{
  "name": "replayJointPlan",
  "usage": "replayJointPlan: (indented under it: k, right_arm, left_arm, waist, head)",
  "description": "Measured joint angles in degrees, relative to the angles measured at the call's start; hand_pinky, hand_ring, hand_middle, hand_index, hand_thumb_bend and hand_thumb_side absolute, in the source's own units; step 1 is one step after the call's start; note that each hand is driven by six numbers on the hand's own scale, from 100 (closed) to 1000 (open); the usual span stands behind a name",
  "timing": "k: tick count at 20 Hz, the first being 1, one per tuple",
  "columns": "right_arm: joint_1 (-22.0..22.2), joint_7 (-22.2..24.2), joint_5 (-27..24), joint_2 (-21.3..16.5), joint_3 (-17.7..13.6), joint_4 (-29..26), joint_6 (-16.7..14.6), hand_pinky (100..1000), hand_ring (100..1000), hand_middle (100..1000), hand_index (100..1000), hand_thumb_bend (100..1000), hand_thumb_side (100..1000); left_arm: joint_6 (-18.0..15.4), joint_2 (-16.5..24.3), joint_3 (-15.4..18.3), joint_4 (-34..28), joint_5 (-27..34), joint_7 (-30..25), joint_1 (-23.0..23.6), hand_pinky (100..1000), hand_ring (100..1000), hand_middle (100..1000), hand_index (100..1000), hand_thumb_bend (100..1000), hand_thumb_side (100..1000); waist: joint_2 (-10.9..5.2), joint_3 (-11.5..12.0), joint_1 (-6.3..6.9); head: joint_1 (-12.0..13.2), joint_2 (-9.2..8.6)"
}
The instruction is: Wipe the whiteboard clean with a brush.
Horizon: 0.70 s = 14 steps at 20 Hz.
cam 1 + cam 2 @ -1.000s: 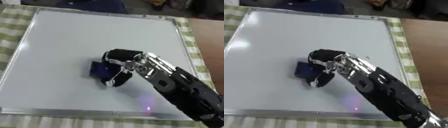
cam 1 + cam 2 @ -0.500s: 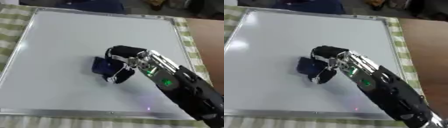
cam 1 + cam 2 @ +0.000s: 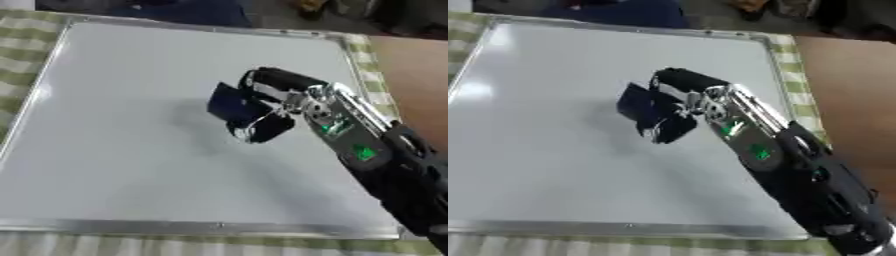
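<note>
Dark blue brush [image 3: 229, 104] held up off the board in my right hand, near centre of whiteboard [image 3: 131, 150]; board lying flat, silver-framed, its white surface showing unmarked.

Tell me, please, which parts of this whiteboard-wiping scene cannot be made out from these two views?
- Left hand: in neither view.
- Underside of the dark blue brush: hidden by its own body and the right hand.
- Marks on the whiteboard: none can be made out through blur and glare.
- Dark objects beyond the far edge: cut off by the frame.
</note>
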Motion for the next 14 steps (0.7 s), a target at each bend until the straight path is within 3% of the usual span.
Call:
replayJointPlan:
  k: [8,14]
  right_arm:
    - [0.57,-3.33,-1.92,-3.06,-5.73,2.99,5.9,678,696,277,100,100,213]
    - [0.5,-5.55,-3.71,-3.4,-8.27,6.7,8.82,670,687,270,100,100,188]
  left_arm:
    - [-0.14,0.01,0.0,0.0,0.0,0.11,-0.05,713,858,833,866,283,1000]
    - [-0.18,0.01,0.0,0.0,0.0,0.07,-0.11,713,858,833,866,279,1000]
  waist:
    - [0.26,-0.11,0.21]
    - [0.53,0.03,1.01]
  head:
    - [-1.29,0.01]
    - [-2.72,0.8]
